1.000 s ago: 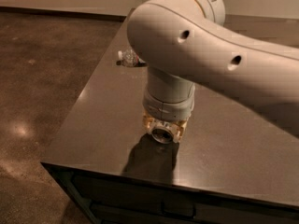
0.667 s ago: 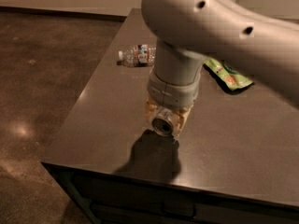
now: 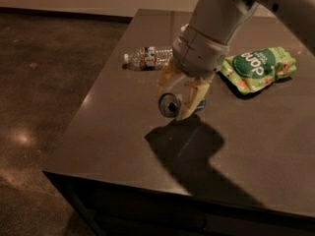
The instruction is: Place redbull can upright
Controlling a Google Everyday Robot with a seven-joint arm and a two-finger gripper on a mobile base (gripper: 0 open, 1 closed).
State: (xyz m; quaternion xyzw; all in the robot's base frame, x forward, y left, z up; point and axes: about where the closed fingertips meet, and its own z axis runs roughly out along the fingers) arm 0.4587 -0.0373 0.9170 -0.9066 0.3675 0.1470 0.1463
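The redbull can is held on its side above the dark table, its shiny silver top with the pull-tab facing the camera. A bit of its blue side shows behind the fingers. My gripper hangs from the white arm over the middle of the table and is shut on the can, with tan fingers on either side of it. The can casts a shadow on the table just below and to the right.
A clear plastic water bottle lies on its side at the table's far left. A green snack bag lies at the right. The table's front and left edges drop to a dark floor.
The arm has risen and swung back, lifting the can off the table. The can now tilts on its side with its top facing the camera. The snack bag is uncovered.
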